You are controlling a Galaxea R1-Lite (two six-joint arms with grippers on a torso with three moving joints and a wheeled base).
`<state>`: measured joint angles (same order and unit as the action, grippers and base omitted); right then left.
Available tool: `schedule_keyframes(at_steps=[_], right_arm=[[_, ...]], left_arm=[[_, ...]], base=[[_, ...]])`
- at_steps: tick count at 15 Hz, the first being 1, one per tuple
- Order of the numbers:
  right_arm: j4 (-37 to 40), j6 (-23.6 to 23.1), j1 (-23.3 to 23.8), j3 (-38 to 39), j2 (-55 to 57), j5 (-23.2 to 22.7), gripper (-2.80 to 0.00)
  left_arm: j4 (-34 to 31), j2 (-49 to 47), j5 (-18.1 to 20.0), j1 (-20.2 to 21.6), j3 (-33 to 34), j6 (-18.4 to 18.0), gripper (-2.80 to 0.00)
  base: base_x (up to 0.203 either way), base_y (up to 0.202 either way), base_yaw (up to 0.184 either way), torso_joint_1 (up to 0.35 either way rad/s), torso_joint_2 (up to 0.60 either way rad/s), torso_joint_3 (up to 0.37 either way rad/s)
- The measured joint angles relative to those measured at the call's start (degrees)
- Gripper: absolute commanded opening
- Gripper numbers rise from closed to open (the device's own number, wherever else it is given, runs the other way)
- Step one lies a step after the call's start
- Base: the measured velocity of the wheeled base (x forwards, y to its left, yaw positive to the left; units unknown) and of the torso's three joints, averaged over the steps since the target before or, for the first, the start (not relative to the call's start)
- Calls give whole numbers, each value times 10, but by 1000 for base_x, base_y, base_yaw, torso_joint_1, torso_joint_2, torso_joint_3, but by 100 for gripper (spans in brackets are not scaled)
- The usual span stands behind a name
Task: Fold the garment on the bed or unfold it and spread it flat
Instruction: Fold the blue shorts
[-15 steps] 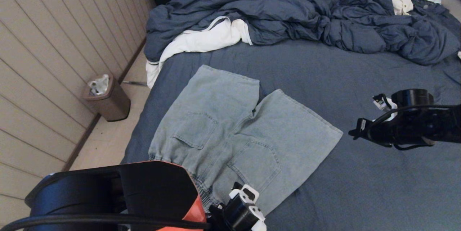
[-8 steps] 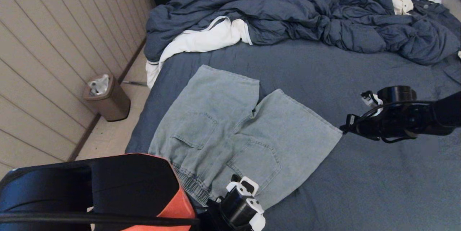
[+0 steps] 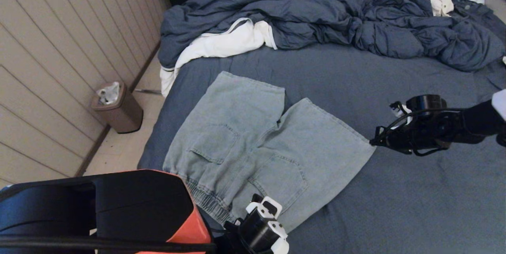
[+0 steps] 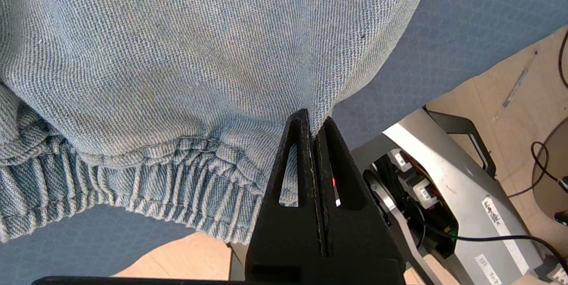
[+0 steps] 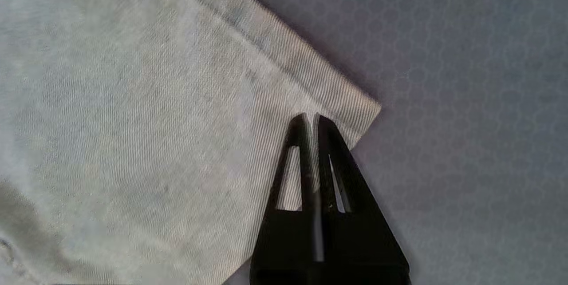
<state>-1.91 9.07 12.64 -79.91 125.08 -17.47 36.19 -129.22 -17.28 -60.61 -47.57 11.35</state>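
The garment (image 3: pixel 257 139), pale blue denim shorts, lies spread on the bed (image 3: pixel 395 206) with both back pockets up and its gathered waistband towards me. My left gripper (image 3: pixel 264 217) is at the waistband's right end by the bed's near edge. In the left wrist view it (image 4: pixel 315 120) is shut, and a pucker of the garment (image 4: pixel 177 54) is pinched between its tips. My right gripper (image 3: pixel 372 142) is at the outer hem corner of the right leg. In the right wrist view it (image 5: pixel 312 118) is slightly open over that corner, where the garment (image 5: pixel 133 98) lies flat.
A bulky dark blue duvet (image 3: pixel 336 12) is heaped across the far side of the bed, with a white garment (image 3: pixel 221 44) at its left end. A brown waste bin (image 3: pixel 116 107) stands on the floor by the panelled wall on the left. My base (image 4: pixel 443 196) is below the bed's edge.
My right gripper has moved left and a little down, to the hem corner of the right leg. My left arm has shifted slightly; the shorts have hardly moved.
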Motion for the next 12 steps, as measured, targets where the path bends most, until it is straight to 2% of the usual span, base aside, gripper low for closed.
schedule_keyframes(at_steps=[4,12], right_arm=[[17,-16,-3,-32,18,3,0],[19,-21,-3,-26,34,11,0]], left_arm=[[0,-1,0,0,0,1,-280],[2,-2,0,0,-1,4,-280]], base=[[0,0,0,0,0,0],[0,0,0,0,0,0]])
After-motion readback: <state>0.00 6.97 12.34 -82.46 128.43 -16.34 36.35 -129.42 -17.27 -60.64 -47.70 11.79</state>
